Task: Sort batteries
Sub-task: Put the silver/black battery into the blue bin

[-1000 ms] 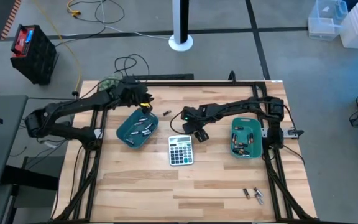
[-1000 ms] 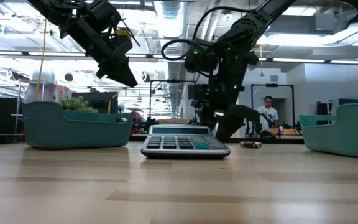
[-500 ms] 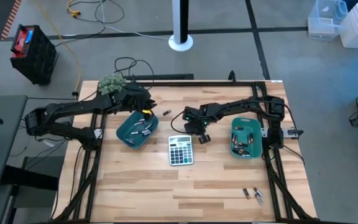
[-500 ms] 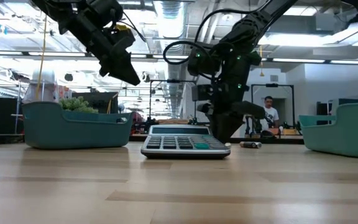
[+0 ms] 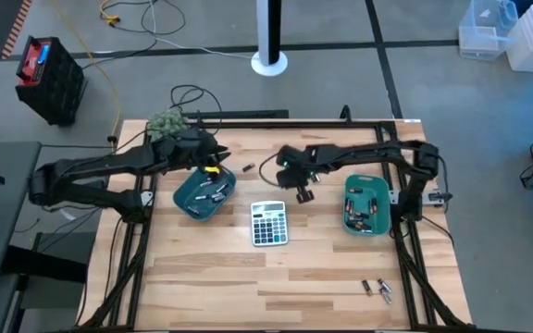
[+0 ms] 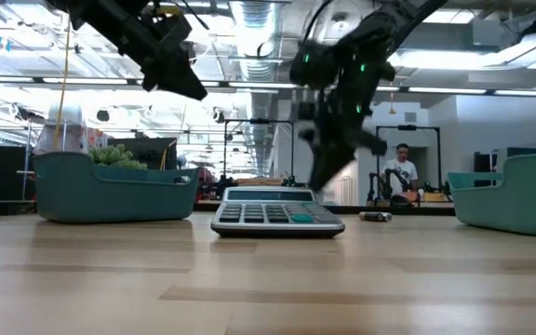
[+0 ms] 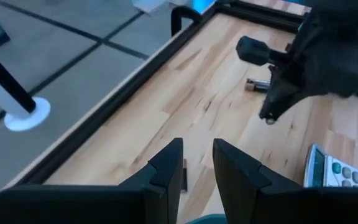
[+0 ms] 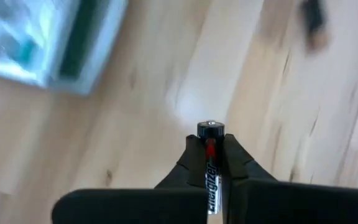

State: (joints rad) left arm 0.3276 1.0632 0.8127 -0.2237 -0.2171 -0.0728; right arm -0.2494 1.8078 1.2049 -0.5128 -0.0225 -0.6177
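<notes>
My right gripper [image 5: 302,192] hangs above the table just beyond the grey calculator [image 5: 268,222], shut on a slim black battery [image 8: 210,167]. My left gripper [image 5: 213,165] hovers over the far rim of the left teal tray [image 5: 189,196], which holds several batteries. A narrow gap shows between its fingers [image 7: 197,163], with nothing seen in it. One loose battery [image 5: 247,168] lies on the wood between the two grippers. More batteries lie in the right teal tray [image 5: 366,181], and a few [image 5: 378,289] lie near the table's front right. My right gripper pinches the battery's sides [image 8: 209,177] between its two fingers. The battery lies along the fingers, and its capped end [image 8: 211,128] sticks out past their tips. The fingers slant down at the table, and the battery is lifted clear of the wood.
A green leafy clump [image 5: 167,122] sits at the table's far left corner. The calculator [image 6: 277,212] stands mid-table between the two trays [image 6: 110,186] [image 6: 515,191]. Bare wood lies along the near edge. A person [image 6: 401,172] stands far behind the table.
My right gripper has shut on the battery and risen from the table by the calculator, shifting a little toward the far edge. My left gripper has risen slightly above the left tray's far rim.
</notes>
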